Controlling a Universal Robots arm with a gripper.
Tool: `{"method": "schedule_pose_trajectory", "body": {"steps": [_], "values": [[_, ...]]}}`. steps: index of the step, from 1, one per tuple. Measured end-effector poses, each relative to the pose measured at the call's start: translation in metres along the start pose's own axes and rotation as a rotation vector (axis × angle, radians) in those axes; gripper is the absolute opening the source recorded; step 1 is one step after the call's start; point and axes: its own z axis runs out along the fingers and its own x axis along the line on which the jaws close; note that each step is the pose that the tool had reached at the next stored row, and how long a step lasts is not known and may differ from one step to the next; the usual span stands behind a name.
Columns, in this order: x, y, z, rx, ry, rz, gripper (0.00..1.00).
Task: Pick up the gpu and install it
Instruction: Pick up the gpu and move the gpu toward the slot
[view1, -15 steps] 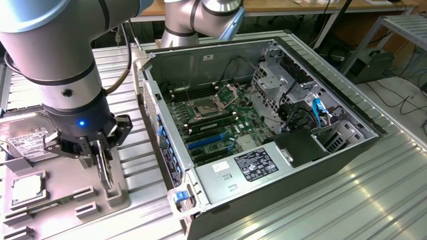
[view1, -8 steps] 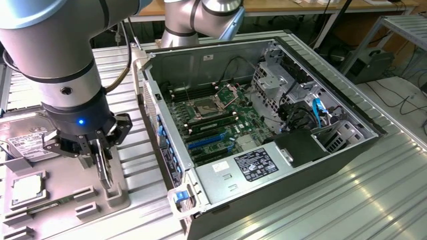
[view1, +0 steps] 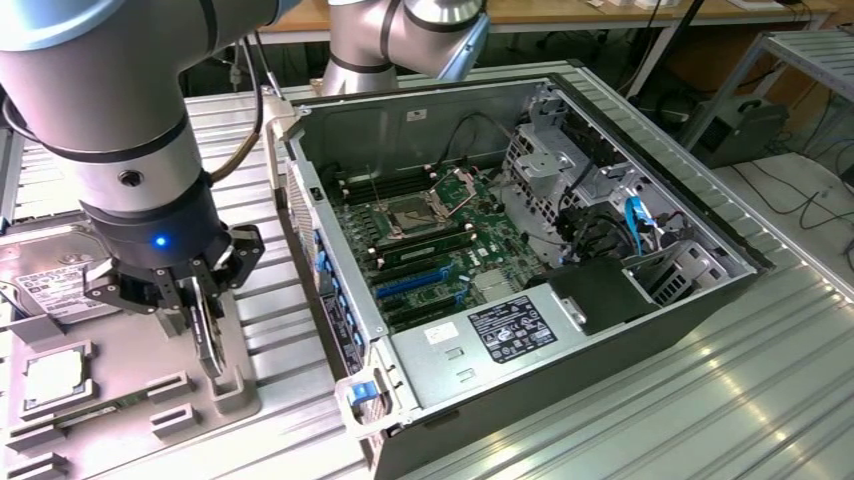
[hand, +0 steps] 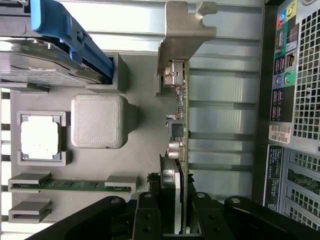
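Observation:
The gpu (view1: 208, 338) is a thin dark card with a silvery bracket (hand: 186, 30) at one end. It stands on edge over the grey holder tray (view1: 140, 340), to the exterior view's left of the open PC case (view1: 694, 215). My gripper (view1: 200, 312) is shut on the gpu, one finger on each face of the board. In the wrist view the gpu (hand: 182, 115) runs edge-on away from my gripper (hand: 172, 217), bracket end farthest. Whether its lower end still rests in the tray's slot block (view1: 227, 385) I cannot tell. The motherboard (view1: 441, 235) with blue slots (view1: 407, 285) lies open inside the case.
On the tray lie a hard drive (view1: 54, 285) with a blue rail (hand: 70, 35), a square CPU (hand: 41, 137) and a RAM stick (hand: 65, 184). The case's rear panel (hand: 290, 100) stands close beside the card. A ribbed metal table (view1: 694, 390) carries everything.

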Motion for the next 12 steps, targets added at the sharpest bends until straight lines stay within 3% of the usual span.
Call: {"method": "schedule_pose_trajectory", "body": {"steps": [12], "values": [[0.0001, -0.0033, -0.0096, -0.0004, -0.0001, 0.0, 0.28]]}}
